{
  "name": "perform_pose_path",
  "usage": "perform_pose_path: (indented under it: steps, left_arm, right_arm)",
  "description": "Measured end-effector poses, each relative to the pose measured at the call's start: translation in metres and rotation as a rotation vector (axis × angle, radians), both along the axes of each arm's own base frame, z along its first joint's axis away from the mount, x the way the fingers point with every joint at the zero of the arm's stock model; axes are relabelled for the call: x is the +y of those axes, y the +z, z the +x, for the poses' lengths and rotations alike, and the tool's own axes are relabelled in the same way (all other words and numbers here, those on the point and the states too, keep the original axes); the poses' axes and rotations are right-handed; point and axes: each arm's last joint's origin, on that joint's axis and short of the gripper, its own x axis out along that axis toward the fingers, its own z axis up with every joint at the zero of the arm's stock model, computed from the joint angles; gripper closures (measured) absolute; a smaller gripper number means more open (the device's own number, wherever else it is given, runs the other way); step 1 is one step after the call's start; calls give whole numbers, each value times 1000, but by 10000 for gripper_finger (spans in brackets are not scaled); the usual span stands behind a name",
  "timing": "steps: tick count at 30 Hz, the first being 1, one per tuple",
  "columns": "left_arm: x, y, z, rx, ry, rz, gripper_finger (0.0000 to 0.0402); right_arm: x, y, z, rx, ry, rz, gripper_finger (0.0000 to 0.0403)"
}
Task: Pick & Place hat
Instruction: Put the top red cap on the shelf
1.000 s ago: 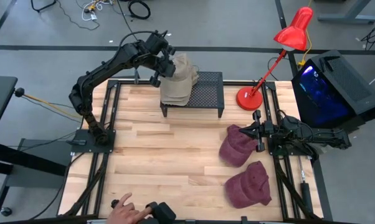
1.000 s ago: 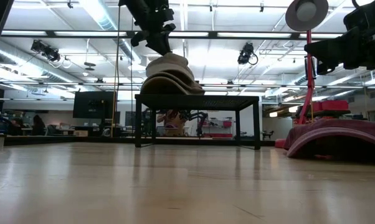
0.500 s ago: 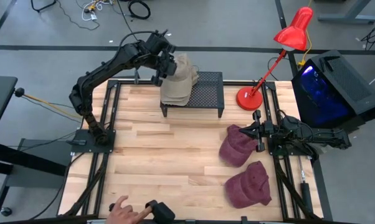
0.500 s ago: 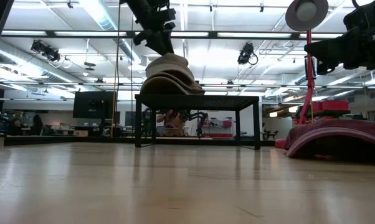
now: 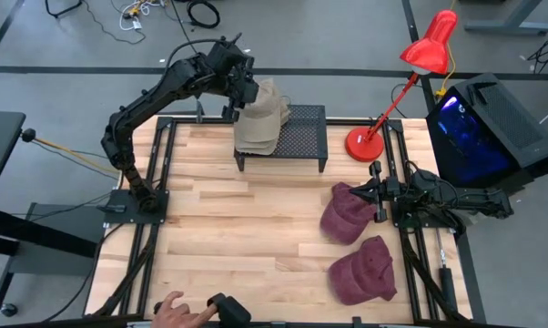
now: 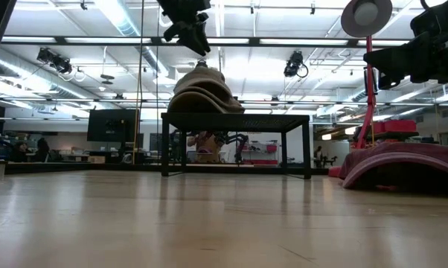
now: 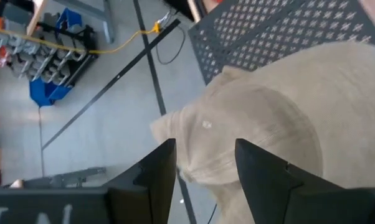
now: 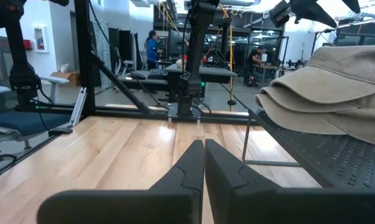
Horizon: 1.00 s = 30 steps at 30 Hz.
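A stack of beige hats (image 5: 261, 114) rests on the left part of a black perforated stand (image 5: 303, 137) at the table's far side. My left gripper (image 5: 241, 89) hangs open just above the top hat's crown (image 7: 262, 118), clear of it in the low view (image 6: 196, 43). Two maroon hats (image 5: 347, 214) (image 5: 363, 271) lie brim-down on the table's right part. My right gripper (image 5: 376, 196) is shut and waits level at the right edge, beside the nearer-to-stand maroon hat; in its wrist view (image 8: 204, 146) nothing is between the fingers.
A red desk lamp (image 5: 411, 73) stands at the far right, next to a black box with a blue-lit face (image 5: 483, 128). A person's hand (image 5: 172, 312) and a black device (image 5: 228, 310) are at the near edge. Bare wood (image 5: 238, 228) lies between the stand and the near edge.
My left gripper has opened, let go of the top beige hat's crown, and risen straight up off it. The hat stays on the stack on the stand. The person's hand at the near edge has shifted slightly.
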Motion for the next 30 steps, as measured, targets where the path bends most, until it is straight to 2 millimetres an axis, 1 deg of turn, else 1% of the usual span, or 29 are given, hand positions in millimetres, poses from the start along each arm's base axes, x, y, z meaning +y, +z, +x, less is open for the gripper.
perform_pose_path:
  steps: [4,11,17,20,24,30]
  left_arm:
    - [0,4,-1,-17,31,-3,229]
    - [-7,4,2,-78,93,-100,229]
    - [-23,2,10,-119,179,-210,234]
    - [-33,2,10,-124,215,-264,248]
    - [-48,7,8,-139,231,-308,280]
    - [-68,9,15,-148,185,-349,332]
  right_arm:
    - [0,0,0,0,0,0,387]
    - [0,0,0,0,0,0,387]
    - [0,0,0,0,0,0,387]
    - [0,0,0,0,0,0,387]
    - [0,0,0,0,0,0,387]
    - [0,0,0,0,0,0,387]
